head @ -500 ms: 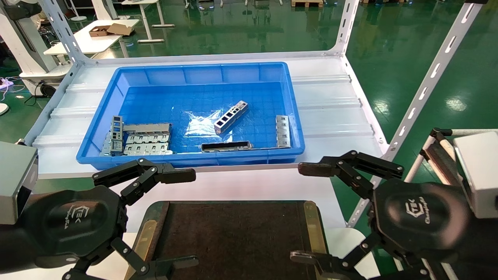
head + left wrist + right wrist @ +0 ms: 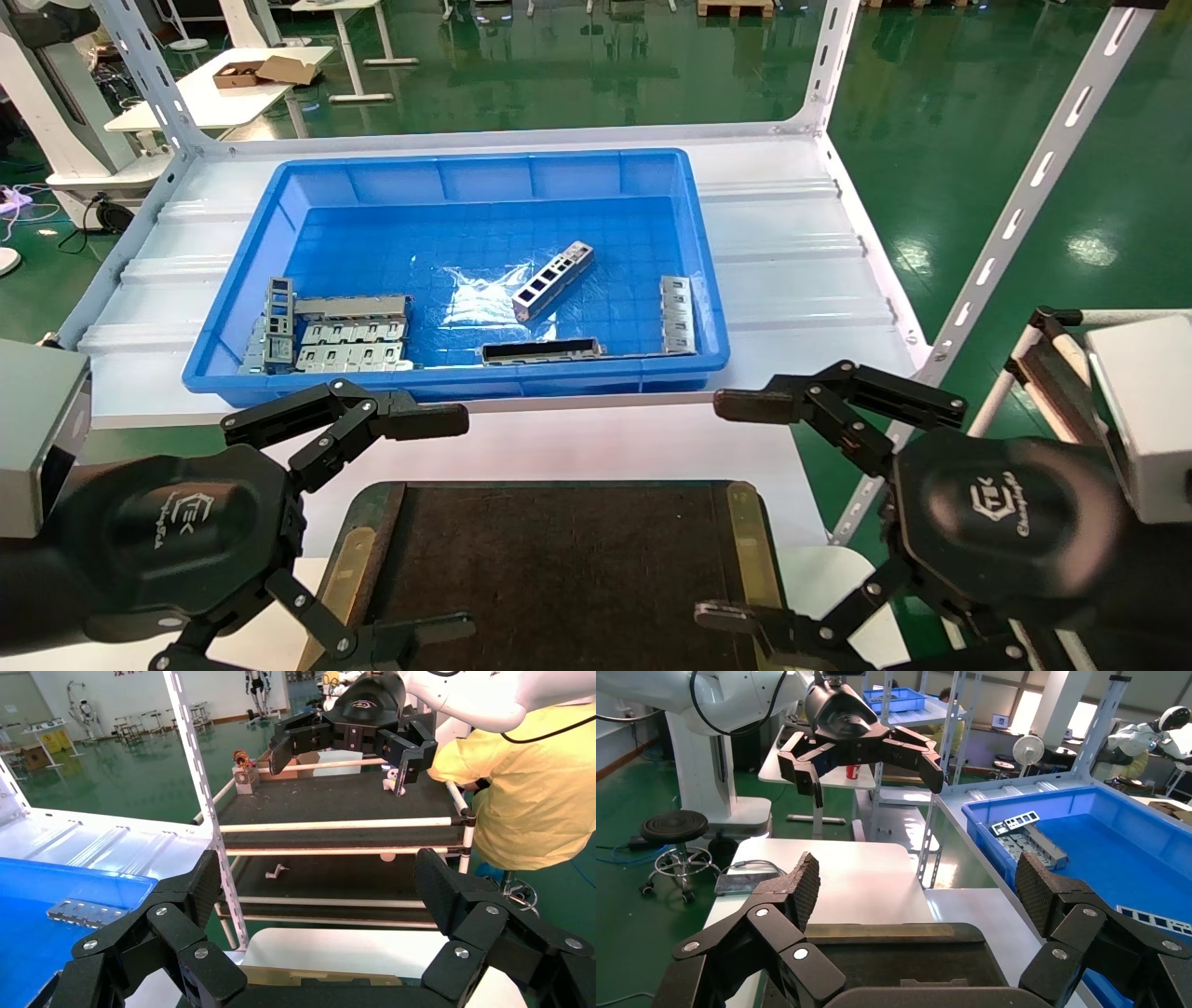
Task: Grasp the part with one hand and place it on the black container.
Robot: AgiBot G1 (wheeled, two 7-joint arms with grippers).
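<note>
my left gripper (image 2: pixel 445 524) released beside black container (image 2: pixel 559 568) | my right gripper (image 2: pixel 731 508) released opposite | part (image 2: pixel 552 280) beyond container, in blue bin (image 2: pixel 242 308)

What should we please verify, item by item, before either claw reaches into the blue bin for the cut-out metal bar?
1. Short silver-grey metal bar with square cut-outs lies alone mid-bin, clear of other pieces: ok.
2. Left claw open, holding nothing: ok.
3. Right claw open, holding nothing: ok.
4. Flat dark brown-black tray with brass-olive rims has bare surface between the claws: ok.
5. Large blue plastic bin front wall stands between both claws and the bar, so an approach from above is likely needed: not ok.
6. Bar's underside grip faces: cannot tell.
</note>
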